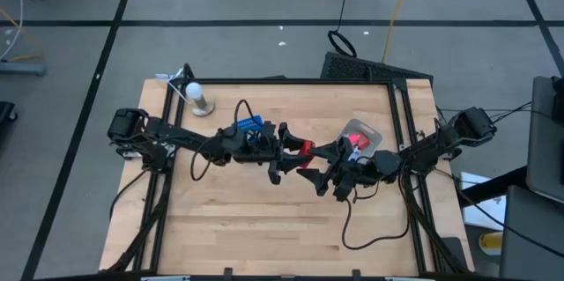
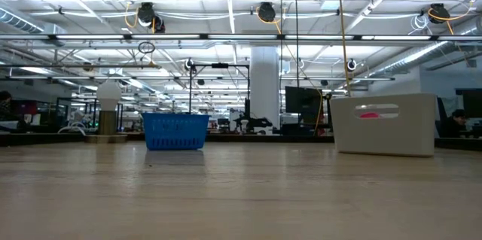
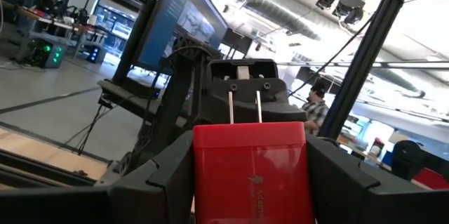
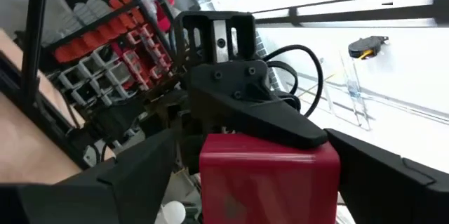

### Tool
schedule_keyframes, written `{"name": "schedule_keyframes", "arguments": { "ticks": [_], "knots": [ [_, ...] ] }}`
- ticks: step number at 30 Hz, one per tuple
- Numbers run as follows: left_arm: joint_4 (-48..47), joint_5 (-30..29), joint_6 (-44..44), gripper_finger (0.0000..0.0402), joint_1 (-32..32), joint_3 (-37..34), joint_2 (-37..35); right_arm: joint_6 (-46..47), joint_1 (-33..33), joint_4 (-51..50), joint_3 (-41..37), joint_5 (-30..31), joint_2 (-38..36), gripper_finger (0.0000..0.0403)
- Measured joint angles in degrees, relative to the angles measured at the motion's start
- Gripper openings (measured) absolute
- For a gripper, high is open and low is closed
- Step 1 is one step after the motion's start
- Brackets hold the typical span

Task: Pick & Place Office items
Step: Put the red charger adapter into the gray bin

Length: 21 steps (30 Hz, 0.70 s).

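A red block [image 1: 305,148] is pinched from both sides above the middle of the wooden worktop [image 1: 264,219], the left gripper [image 1: 293,151] and right gripper [image 1: 319,154] meeting there, jaws closed on it.

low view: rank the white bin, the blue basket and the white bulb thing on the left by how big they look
1. white bin, largest
2. blue basket
3. white bulb thing, smallest

Their distances from the camera may differ, so true sizes stay unsure.
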Motion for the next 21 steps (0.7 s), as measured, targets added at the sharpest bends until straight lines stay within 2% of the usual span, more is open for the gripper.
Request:
{"name": "schedule_keyframes", "arguments": {
  "ticks": [3,6,14,21],
  "knots": [
    [0.0,0.2,-0.1,0.0211,0.1,0.0,0.0,-0.4,0.0,-1.0,0.0,0.3,0.0,0.0346],
    [-0.2,0.2,-0.2,0.0211,0.1,0.0,0.0,-1.0,0.0,-0.2,0.0,2.3,0.1,0.0333],
    [-1.1,0.7,-0.2,0.0211,0.2,0.0,0.0,-2.2,0.0,-1.0,0.0,4.7,0.0,0.0251],
    [-1.7,1.2,-0.7,0.0211,0.2,0.0,0.0,-1.2,0.0,-1.0,0.0,4.8,0.1,0.0249]
  ]
}}
